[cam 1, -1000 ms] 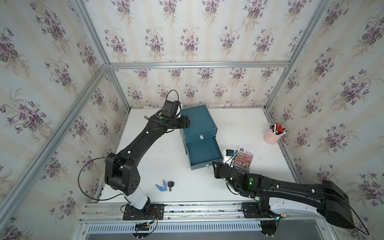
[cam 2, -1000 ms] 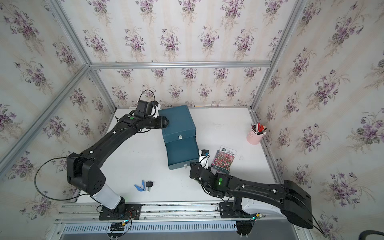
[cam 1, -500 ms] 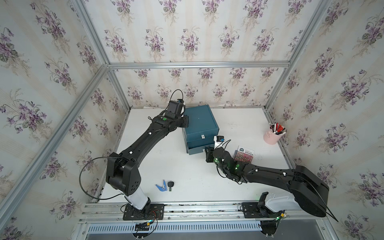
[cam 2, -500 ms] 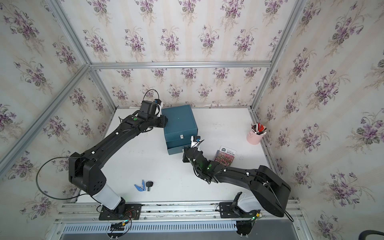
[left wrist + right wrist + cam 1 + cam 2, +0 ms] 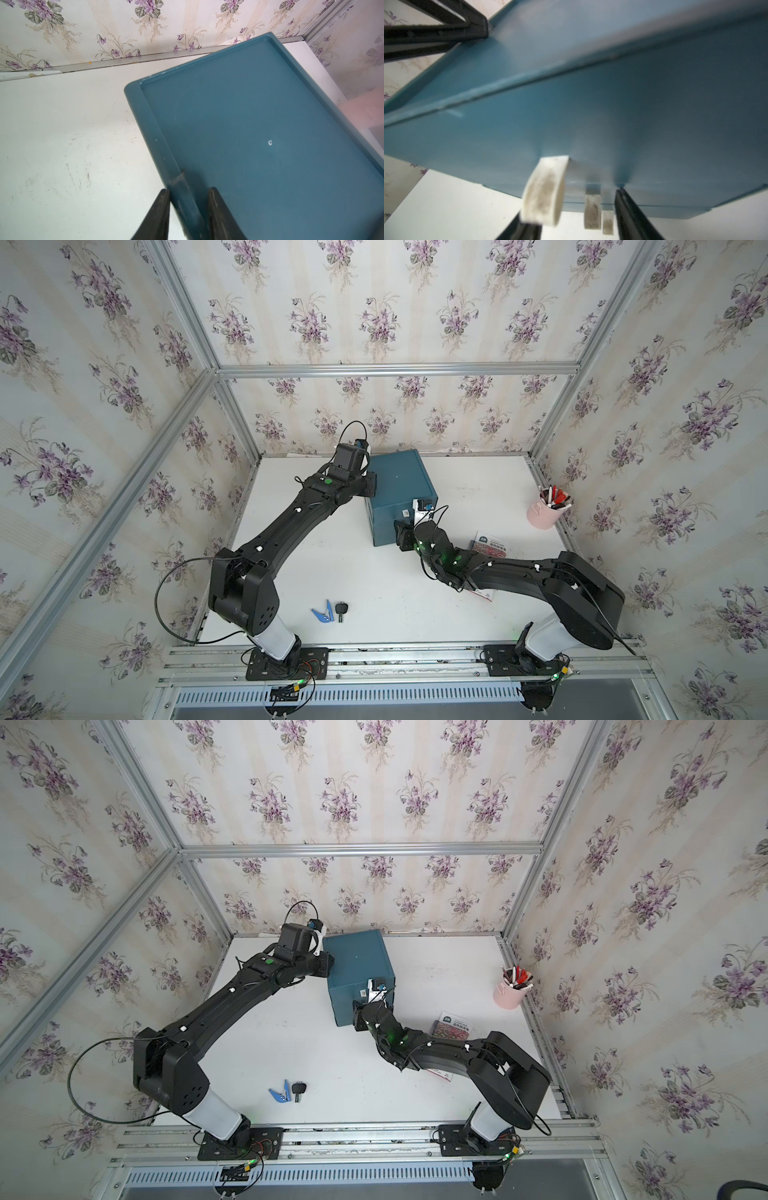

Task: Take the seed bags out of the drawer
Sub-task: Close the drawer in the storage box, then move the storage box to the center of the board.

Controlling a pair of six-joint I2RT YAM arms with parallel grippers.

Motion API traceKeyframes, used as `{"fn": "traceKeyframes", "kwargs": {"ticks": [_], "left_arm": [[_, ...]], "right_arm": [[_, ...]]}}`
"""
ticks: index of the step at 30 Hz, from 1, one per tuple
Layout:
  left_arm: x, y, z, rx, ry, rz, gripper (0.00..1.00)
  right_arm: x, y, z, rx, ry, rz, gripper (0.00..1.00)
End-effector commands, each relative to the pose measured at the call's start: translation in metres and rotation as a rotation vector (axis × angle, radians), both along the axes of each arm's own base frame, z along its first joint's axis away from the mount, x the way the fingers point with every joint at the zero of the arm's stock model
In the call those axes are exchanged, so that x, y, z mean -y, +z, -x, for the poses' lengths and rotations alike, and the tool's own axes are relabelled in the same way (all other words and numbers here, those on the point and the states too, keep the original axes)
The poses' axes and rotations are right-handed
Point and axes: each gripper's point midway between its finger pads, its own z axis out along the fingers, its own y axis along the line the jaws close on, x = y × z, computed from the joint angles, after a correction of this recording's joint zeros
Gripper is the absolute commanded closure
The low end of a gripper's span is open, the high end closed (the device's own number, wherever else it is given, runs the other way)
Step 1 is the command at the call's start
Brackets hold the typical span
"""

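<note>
— Two arms meet at a teal cabinet [image 5: 399, 485]. Around it?
— From the left: blue clip [image 5: 322, 611] and black key [image 5: 341, 608]; left gripper [image 5: 188, 190] clamped on the cabinet's rim; right gripper [image 5: 569, 203], jaws apart around the shut drawer's [image 5: 633, 114] white pull [image 5: 544, 191].
— Right of that?
— One seed bag [image 5: 492, 545] on the table [image 5: 374, 572], half under the right arm; any others are out of sight. Pink cup [image 5: 542, 516] far right.
</note>
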Motion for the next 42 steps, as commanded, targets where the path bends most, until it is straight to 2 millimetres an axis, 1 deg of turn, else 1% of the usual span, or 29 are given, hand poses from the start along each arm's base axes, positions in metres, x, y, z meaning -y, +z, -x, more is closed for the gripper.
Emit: {"fn": "traceKeyframes", "kwargs": {"ticks": [1, 3, 4, 8, 9, 10, 13, 15, 16, 18, 20, 22, 24, 25, 27, 29, 31, 32, 33, 35, 37, 38, 42], "left_arm": [[-0.007, -0.051, 0.054, -0.275, -0.076, -0.075, 0.66], [-0.008, -0.048, 0.054, -0.274, -0.072, -0.067, 0.63], [-0.008, -0.047, 0.055, -0.273, -0.07, -0.059, 0.61], [-0.009, -0.04, 0.056, -0.278, -0.056, 0.0, 0.47], [-0.009, -0.038, 0.056, -0.278, -0.052, 0.024, 0.46], [-0.008, -0.036, 0.056, -0.279, -0.051, 0.047, 0.42], [-0.005, -0.028, 0.058, -0.274, -0.043, 0.105, 0.38], [-0.001, -0.023, 0.06, -0.274, -0.041, 0.145, 0.36], [0.002, -0.02, 0.061, -0.274, -0.046, 0.172, 0.35], [0.008, -0.015, 0.063, -0.278, -0.06, 0.212, 0.34], [0.009, -0.014, 0.063, -0.279, -0.054, 0.223, 0.33], [0.01, -0.016, 0.064, -0.287, -0.052, 0.223, 0.33], [0.009, -0.021, 0.065, -0.298, -0.05, 0.218, 0.33], [0.009, -0.023, 0.066, -0.307, -0.049, 0.214, 0.33], [0.008, -0.026, 0.067, -0.313, -0.05, 0.21, 0.33], [0.008, -0.028, 0.069, -0.318, -0.047, 0.209, 0.34], [0.007, -0.029, 0.069, -0.319, -0.047, 0.21, 0.35], [0.012, -0.026, 0.072, -0.328, -0.066, 0.23, 0.37], [0.012, -0.026, 0.073, -0.329, -0.068, 0.232, 0.38], [0.013, -0.023, 0.075, -0.333, -0.071, 0.234, 0.43], [0.016, -0.02, 0.079, -0.335, -0.081, 0.233, 0.44], [0.019, -0.018, 0.082, -0.332, -0.093, 0.238, 0.49], [0.022, -0.008, 0.094, -0.323, -0.103, 0.25, 0.55]], "right_arm": [[-0.002, 0.01, -0.002, 0.019, -0.003, -0.042, 0.29], [0.003, 0.014, 0.004, 0.015, -0.01, -0.062, 0.27], [0.009, 0.018, 0.009, 0.015, -0.024, -0.069, 0.27], [0.044, 0.033, 0.025, -0.011, -0.105, -0.08, 0.25], [0.053, 0.039, 0.031, -0.013, -0.114, -0.087, 0.24], [0.061, 0.046, 0.036, -0.017, -0.123, -0.09, 0.21], [0.073, 0.074, 0.044, -0.026, -0.116, -0.076, 0.13], [0.075, 0.09, 0.038, -0.058, -0.114, -0.036, 0.07], [0.076, 0.097, 0.032, -0.09, -0.113, -0.01, 0.05], [0.077, 0.112, 0.012, -0.138, -0.108, -0.003, 0.05], [0.082, 0.117, -0.007, -0.184, -0.115, -0.003, 0.06], [0.087, 0.119, -0.027, -0.213, -0.125, 0.005, 0.1], [0.09, 0.112, -0.043, -0.252, -0.136, 0.022, 0.14], [0.088, 0.106, -0.051, -0.277, -0.124, 0.025, 0.16], [0.078, 0.096, -0.058, -0.317, -0.082, 0.02, 0.22], [0.068, 0.088, -0.06, -0.342, -0.045, 0.012, 0.34], [0.065, 0.082, -0.059, -0.361, -0.034, -0.002, 0.43], [0.065, 0.079, -0.056, -0.366, -0.036, -0.013, 0.46], [0.065, 0.079, -0.054, -0.367, -0.032, -0.024, 0.51], [0.063, 0.077, -0.046, -0.383, -0.019, -0.047, 0.6], [0.059, 0.077, -0.036, -0.395, -0.005, -0.057, 0.67], [0.056, 0.076, -0.03, -0.404, 0.003, -0.061, 0.71], [0.048, 0.079, -0.013, -0.433, 0.021, -0.072, 0.78]]}}
